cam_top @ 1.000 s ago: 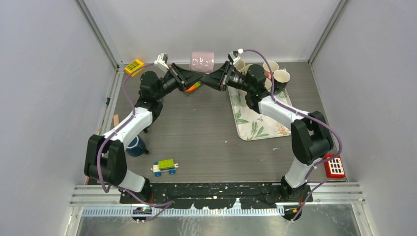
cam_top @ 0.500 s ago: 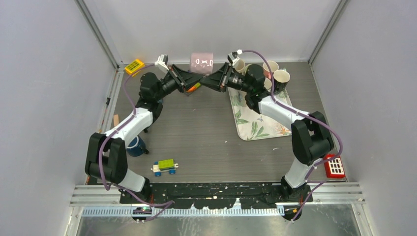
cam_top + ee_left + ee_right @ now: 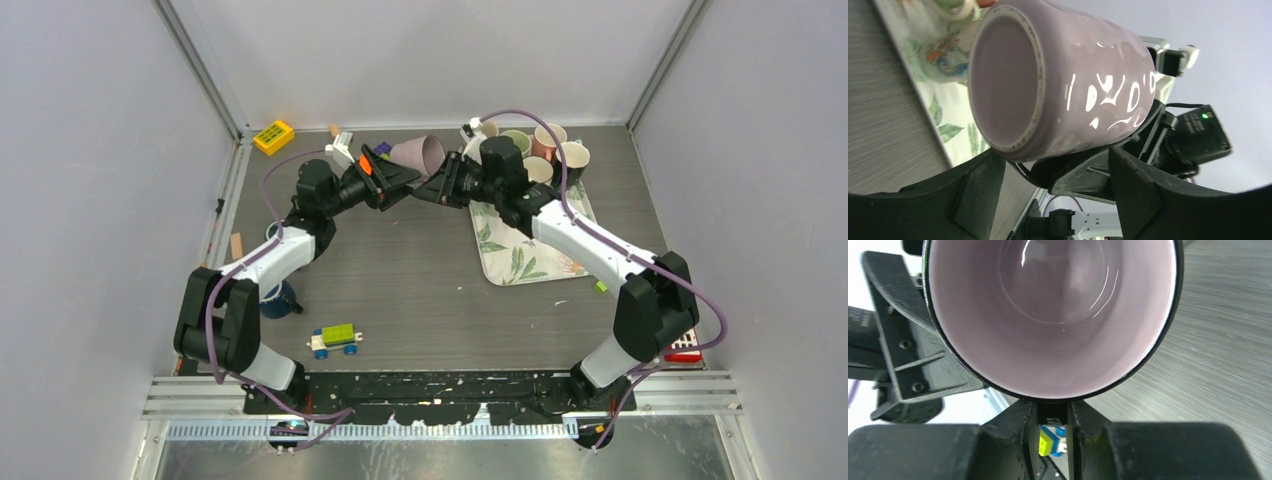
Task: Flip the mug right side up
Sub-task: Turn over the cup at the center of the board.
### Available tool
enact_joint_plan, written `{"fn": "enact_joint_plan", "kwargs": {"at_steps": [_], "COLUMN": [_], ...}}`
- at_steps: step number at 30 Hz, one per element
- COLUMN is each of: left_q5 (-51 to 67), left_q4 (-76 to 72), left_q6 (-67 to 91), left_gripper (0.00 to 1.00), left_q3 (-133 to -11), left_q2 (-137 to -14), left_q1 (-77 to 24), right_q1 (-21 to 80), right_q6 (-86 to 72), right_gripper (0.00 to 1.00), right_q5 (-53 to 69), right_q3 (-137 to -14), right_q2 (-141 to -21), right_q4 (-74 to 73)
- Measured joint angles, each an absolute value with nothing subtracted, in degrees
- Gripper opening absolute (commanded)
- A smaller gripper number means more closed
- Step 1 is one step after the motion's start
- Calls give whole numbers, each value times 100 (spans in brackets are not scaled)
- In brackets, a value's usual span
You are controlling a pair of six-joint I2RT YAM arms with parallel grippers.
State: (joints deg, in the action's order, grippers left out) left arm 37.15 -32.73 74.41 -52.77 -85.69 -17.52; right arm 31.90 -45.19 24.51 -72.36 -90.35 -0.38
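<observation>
The lilac mug hangs sideways above the back of the table, base toward the left arm and mouth toward the right arm. My right gripper is shut on the mug's dark handle below the rim, and the mug's open mouth fills the right wrist view. My left gripper is open, its fingers spread apart just under the base of the mug without clamping it. From above, the left gripper and right gripper nearly meet beneath the mug.
A floral mat lies at the right with several cups along its back edge. Also here are a yellow block at the back left, a dark blue cup beside the left arm, and a toy car near the front.
The left gripper has opened and let go of the mug. The mug has come down a little and turned, held only by the right gripper. Both arms moved down.
</observation>
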Motion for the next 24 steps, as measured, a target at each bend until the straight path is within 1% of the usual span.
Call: {"fn": "enact_joint_plan", "kwargs": {"at_steps": [9,15,24], "left_q5": [3312,3089,2952], "left_q4": [-2106,-1476,-729], "left_q6": [6569,6090,5590], "left_gripper": [80,81,81], "left_q3": [-5113,-5100,-5098], "left_q2": [-8385,-8053,-7902], "left_q1": [-1756,-1763,-1763], "right_q1": [3415,3457,3494], "right_q6": [-3559,-3317,-3094], "right_gripper": [1,1,1], "right_q5": [1173,661,67], "right_q3": [-7303,-7236,-6641], "right_q2": [-8967,-8871,-8068], "right_q4": [-1865,-2512,-3306]}}
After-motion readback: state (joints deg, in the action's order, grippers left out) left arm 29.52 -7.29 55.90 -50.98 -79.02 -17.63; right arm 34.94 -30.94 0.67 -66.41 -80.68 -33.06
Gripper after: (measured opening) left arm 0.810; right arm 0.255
